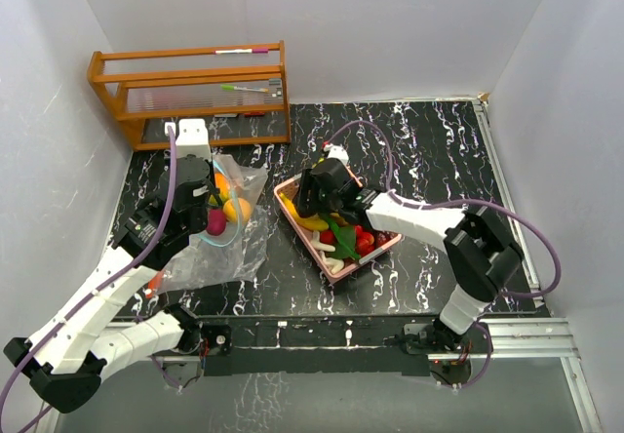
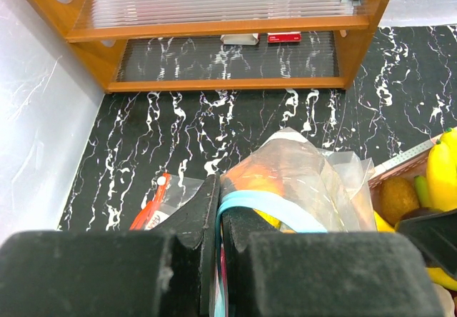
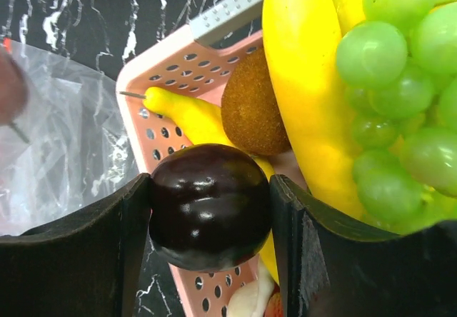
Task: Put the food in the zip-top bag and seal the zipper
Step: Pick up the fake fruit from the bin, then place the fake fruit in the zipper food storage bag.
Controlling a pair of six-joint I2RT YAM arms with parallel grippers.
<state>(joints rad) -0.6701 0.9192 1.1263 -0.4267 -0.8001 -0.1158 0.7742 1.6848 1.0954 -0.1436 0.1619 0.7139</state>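
Observation:
My left gripper (image 2: pixel 218 188) is shut on the blue zipper rim (image 2: pixel 271 206) of the clear zip-top bag (image 1: pixel 219 248), holding its mouth up at the left of the table. Orange and yellow food (image 1: pixel 232 206) and a dark red piece (image 1: pixel 215 220) lie inside the bag. My right gripper (image 3: pixel 208 210) is shut on a glossy dark purple plum (image 3: pixel 208 203), both fingers touching its sides, over the far-left corner of the pink tray (image 3: pixel 153 138). In the tray lie a banana (image 3: pixel 307 96), green grapes (image 3: pixel 400 96) and a brown kiwi (image 3: pixel 253 113).
A wooden rack (image 1: pixel 190 92) with markers on its shelves stands at the back left. A red-orange item (image 2: pixel 146 206) lies under the bag's edge. White walls close in the left, back and right sides. The bag's mouth (image 3: pixel 64 138) lies just left of the tray.

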